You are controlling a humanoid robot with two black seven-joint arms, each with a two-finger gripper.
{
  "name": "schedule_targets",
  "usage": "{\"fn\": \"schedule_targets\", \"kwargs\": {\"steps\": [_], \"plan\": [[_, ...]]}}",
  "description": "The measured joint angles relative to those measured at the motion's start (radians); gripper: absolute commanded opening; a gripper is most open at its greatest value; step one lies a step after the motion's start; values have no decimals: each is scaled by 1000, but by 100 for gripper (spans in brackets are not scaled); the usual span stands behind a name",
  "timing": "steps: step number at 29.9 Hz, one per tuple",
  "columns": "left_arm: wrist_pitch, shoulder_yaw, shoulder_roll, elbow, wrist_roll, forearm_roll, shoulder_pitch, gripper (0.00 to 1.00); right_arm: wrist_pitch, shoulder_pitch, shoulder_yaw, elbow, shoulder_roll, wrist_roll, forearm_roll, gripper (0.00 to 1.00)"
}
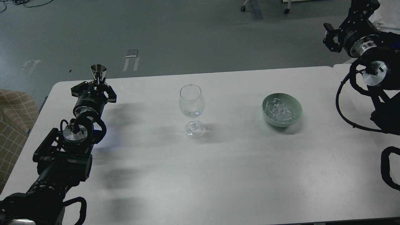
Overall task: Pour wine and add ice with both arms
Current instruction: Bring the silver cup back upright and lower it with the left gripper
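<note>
A clear wine glass (pixel 191 104) stands upright in the middle of the white table (pixel 218 162); a little clear liquid seems to sit in its bowl. A green bowl (pixel 282 110) filled with ice cubes (pixel 278 111) stands to its right. My left gripper (pixel 98 82) is low over the table's far left corner, shut on a small steel jigger (pixel 98 72) that it holds upright, well left of the glass. My right gripper (pixel 332 37) hangs high beyond the table's far right corner, away from the bowl; its fingers are wide open.
A second white surface (pixel 347 75) adjoins the table at the right, under my right arm. A beige checked seat (pixel 12 125) stands off the left edge. Grey floor lies beyond the far edge.
</note>
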Motion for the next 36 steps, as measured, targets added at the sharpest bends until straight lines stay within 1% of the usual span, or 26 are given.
{"fn": "schedule_targets", "kwargs": {"steps": [7, 9, 10, 11, 14, 16, 17, 18, 21, 26, 28, 33, 35, 36], "plan": [[17, -7, -23, 25, -3, -56, -14, 14, -2, -1, -1, 0, 0, 0, 0, 100], [18, -14, -25, 27, -6, -59, -14, 18, -3, -1, -1, 0, 0, 0, 0, 100], [18, -18, -26, 28, -7, -59, -14, 24, -3, -2, -1, 0, 0, 0, 0, 100], [18, -20, -27, 28, -8, -59, -14, 27, -4, -2, -1, -1, 0, 0, 0, 100], [18, -23, -28, 39, -8, -60, -14, 27, -4, -3, -1, -1, 0, 0, 0, 100], [11, -23, -28, 53, -8, -60, -14, 31, -6, -3, -1, -1, 0, 0, 0, 100], [9, -24, -26, 59, -8, -60, -14, 35, -7, -3, -1, -1, 0, 0, 0, 100], [9, -24, -25, 62, -8, -59, -14, 35, -8, -3, -1, -1, 0, 0, 0, 100], [10, -24, -23, 67, -8, -59, -14, 44, -9, -3, 0, -1, 0, 0, 0, 100], [16, -23, -22, 67, -6, -58, -14, 45, -10, -3, 0, -2, 0, 0, 0, 100], [16, -23, -22, 67, -6, -58, -14, 49, -10, -3, 0, -2, -1, 0, 0, 100], [17, -23, -23, 67, -6, -58, -16, 51, -10, -6, 1, -2, -7, 0, 0, 100], [17, -23, -23, 67, -6, -58, -19, 54, -10, -6, 2, -2, -7, 0, 0, 100], [17, -23, -23, 67, -6, -58, -21, 56, -10, -6, 2, -2, -7, 0, 0, 100]]}}
